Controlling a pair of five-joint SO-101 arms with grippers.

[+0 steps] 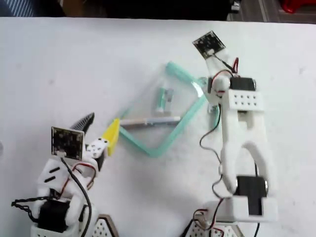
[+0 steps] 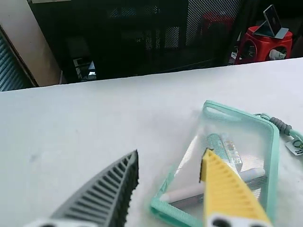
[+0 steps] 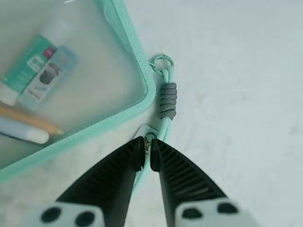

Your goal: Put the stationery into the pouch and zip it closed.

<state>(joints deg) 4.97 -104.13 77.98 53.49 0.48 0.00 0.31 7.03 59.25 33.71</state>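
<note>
Several pieces of stationery already lie inside the pouch: a glue stick, a pencil and a white pen among them. The pouch lies flat on the bench, between the two arms. Filling looks done, so the step in hand reads as the zip. How much of the zip is already shut, I cannot tell.

Doing it well:
- Draw the pull cord along the line of the pouch's rim, low and level. Pulling upward would likely lift the corner.
- Keep the cord taut without jerking. The grip will be on thin cord and could slip.
- The pouch is light and will probably slide after the pull. The free arm should pin the far corner first.

Jaws:
- Right arm: the right jaws are all but closed, above the cord just past its grey wrapping, beside a small tag, near the pouch's corner ring.
- Left arm: the left jaws are spread wide and hold nothing. The yellow one sits over the pouch's opposite corner and the dark one over bare bench beside the pouch. Whether the yellow one presses the rim, I cannot tell.
</note>
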